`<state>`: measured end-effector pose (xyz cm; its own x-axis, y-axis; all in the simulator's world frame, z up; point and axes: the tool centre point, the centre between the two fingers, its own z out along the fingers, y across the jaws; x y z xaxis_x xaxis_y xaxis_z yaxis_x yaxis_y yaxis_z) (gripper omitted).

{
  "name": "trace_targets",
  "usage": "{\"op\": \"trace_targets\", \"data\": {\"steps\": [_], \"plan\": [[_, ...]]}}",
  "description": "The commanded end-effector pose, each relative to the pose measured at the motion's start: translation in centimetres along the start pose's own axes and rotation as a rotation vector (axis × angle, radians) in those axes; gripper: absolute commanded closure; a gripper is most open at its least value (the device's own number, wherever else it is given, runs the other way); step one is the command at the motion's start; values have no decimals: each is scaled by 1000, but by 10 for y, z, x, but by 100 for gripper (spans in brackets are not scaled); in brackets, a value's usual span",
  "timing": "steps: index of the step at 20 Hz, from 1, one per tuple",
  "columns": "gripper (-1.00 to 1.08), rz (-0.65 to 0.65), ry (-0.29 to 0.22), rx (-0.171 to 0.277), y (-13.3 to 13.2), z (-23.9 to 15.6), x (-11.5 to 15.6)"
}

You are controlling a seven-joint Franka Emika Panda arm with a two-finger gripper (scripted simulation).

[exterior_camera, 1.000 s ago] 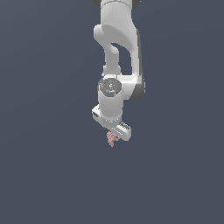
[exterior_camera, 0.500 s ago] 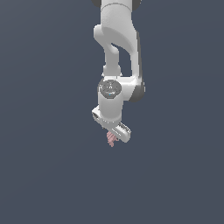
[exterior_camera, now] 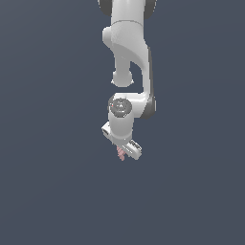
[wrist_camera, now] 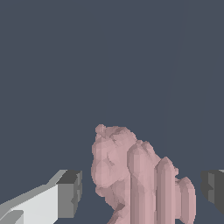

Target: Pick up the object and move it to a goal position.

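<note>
The small pink matte lump with knobbly, spiky bumps (wrist_camera: 131, 175) sits between the two dark grey finger pads (wrist_camera: 70, 192), nearer neither one by much. In the wrist view there is a visible strip of grey background on either side of it, between lump and pad, so the fingers look spread apart and not pressing on it from that angle. Whether it touches the fingers further back, out of sight, I cannot tell. Several rounded prongs stand up from the side of the lump closest to the camera, and a bulkier, crumpled mass lies behind them.

From the exterior view the same pink lump (exterior_camera: 121, 153) shows only as a tiny speck poking out just under the white gripper (exterior_camera: 125, 152), right at the fingertips, too small there to judge contact. The white jointed robot arm (exterior_camera: 128, 57) hangs down from above and bends at a round grey-capped joint (exterior_camera: 119, 106) just over the gripper.

All around is a flat dark blue-grey backdrop (exterior_camera: 48, 143), with no surface visible under the fingers.
</note>
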<state>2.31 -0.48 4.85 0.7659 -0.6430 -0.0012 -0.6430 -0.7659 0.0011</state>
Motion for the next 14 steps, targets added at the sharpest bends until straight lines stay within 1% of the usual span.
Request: {"op": "trace_targets", "data": {"steps": [1, 3, 4, 14], "plan": [[-92, 0, 1, 1, -1, 5, 1], [-92, 0, 1, 1, -1, 6, 1], [108, 0, 1, 1, -1, 6, 1], [108, 2, 4, 3, -1, 4, 2]]}}
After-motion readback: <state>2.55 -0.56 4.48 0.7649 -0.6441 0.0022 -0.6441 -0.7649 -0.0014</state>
